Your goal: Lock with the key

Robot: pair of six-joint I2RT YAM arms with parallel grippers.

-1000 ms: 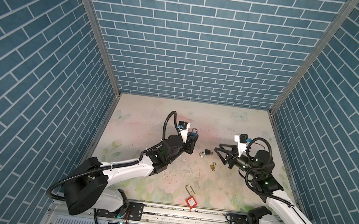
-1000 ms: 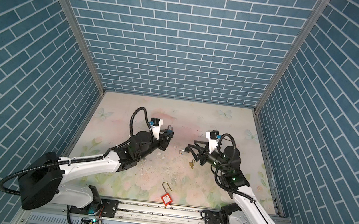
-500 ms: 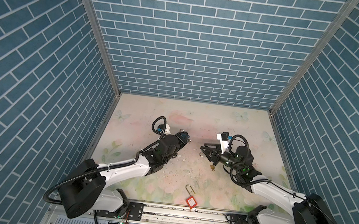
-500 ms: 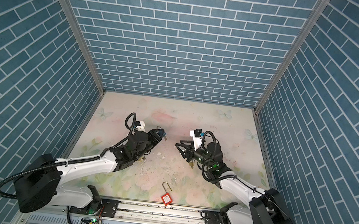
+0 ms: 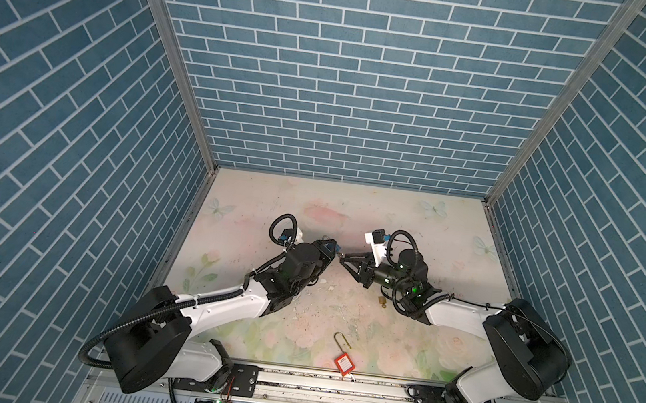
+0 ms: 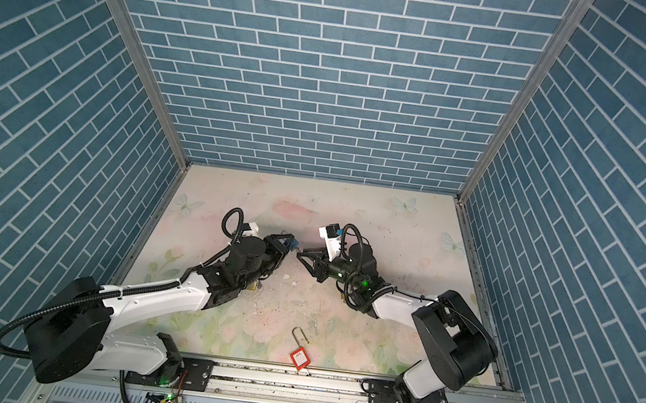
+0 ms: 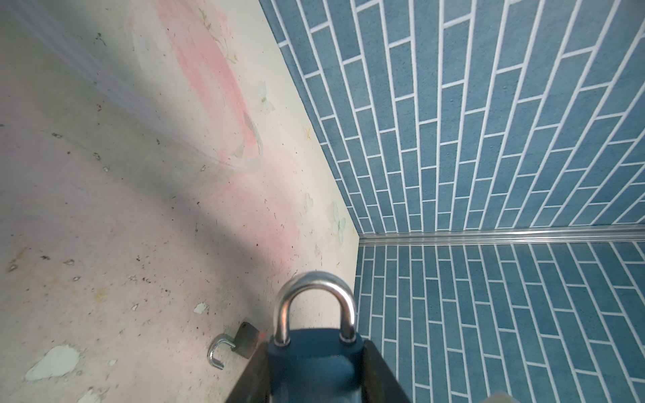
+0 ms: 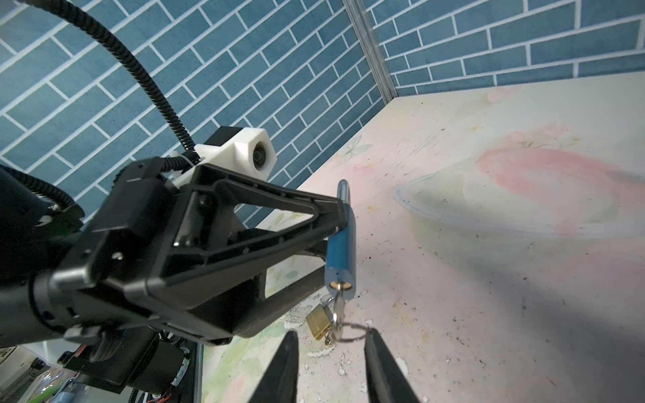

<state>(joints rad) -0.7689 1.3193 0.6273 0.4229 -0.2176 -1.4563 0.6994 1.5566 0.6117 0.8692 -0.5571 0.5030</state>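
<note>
My left gripper (image 5: pixel 331 251) is shut on a blue padlock (image 7: pixel 314 363), its silver shackle (image 7: pixel 316 300) closed and pointing away from the wrist. The same blue padlock (image 8: pixel 341 244) shows edge-on in the right wrist view. A silver key (image 8: pixel 338 307) sits in its keyhole, and a key ring (image 8: pixel 349 333) hangs from the key. My right gripper (image 8: pixel 331 349) faces the left one tip to tip and is open. Its fingers (image 8: pixel 288 363) stand on either side of the key ring. In both top views the two grippers nearly meet, with the right gripper (image 6: pixel 300 255) just right of the lock.
A red padlock (image 5: pixel 344 363) with a long open shackle lies by the front rail. One brass padlock (image 5: pixel 381 300) lies under the right arm, another brass padlock (image 8: pixel 317 322) below the left gripper. A small grey padlock (image 7: pixel 246 340) lies open on the table. Blue brick walls (image 5: pixel 347 88) close in three sides.
My right gripper has moved left up to the key and its jaws have narrowed. The left wrist has turned and shifted slightly left, still holding the blue padlock.
</note>
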